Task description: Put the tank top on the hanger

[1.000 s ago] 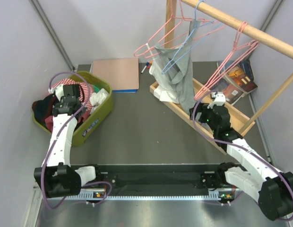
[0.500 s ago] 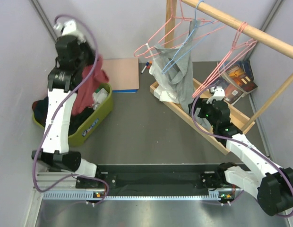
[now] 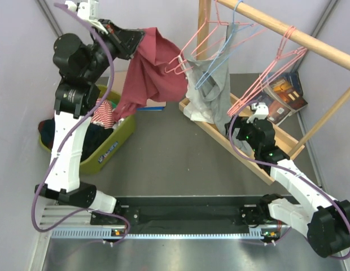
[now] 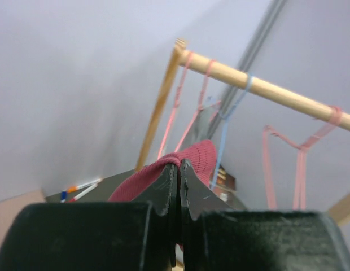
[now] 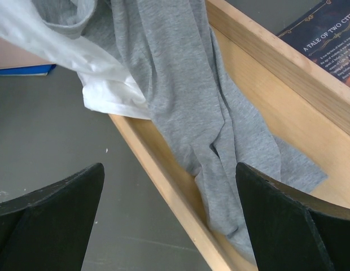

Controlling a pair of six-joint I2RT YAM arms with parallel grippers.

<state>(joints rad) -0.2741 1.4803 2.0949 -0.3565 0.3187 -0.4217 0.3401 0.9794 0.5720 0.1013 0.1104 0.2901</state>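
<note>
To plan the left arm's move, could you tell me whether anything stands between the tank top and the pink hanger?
Nothing visible does: seen from above, the tank top in the left hand overlaps the near end of the pink hanger.

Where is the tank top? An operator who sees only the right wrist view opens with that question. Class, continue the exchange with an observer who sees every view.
Observer: The left gripper holds the tank top high, over the olive bin.
Operator: Gripped firmly?
Observer: The left wrist view shows the jaws shut on a maroon fold.
Operator: And the hanger?
Observer: A pink hanger hangs on the wooden rod, next to the tank top in the top view.
</note>
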